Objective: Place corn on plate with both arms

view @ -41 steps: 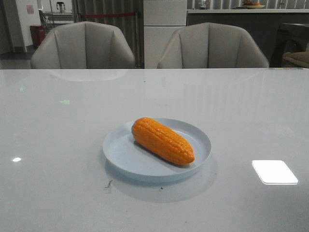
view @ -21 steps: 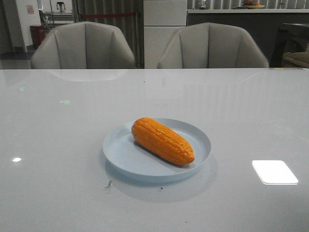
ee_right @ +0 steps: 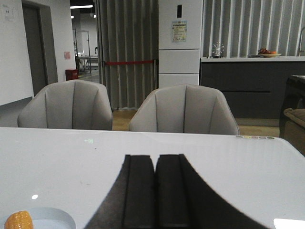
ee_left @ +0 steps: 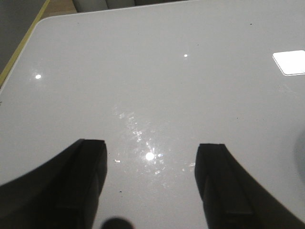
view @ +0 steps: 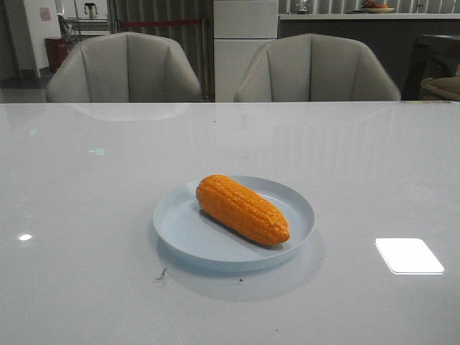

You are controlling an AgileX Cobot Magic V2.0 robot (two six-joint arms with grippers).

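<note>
The orange corn lies diagonally on the pale blue plate in the middle of the table, its tapered end toward the front right. No arm shows in the front view. In the left wrist view my left gripper is open over bare tabletop, with nothing between its dark fingers. In the right wrist view my right gripper is shut and empty, its fingers pressed together. The corn's blunt end and the plate's rim peek in at that view's corner, apart from the gripper.
Two grey chairs stand behind the table's far edge. A bright light reflection sits on the glossy tabletop to the right of the plate. The table's rounded corner and yellow edge strip show in the left wrist view.
</note>
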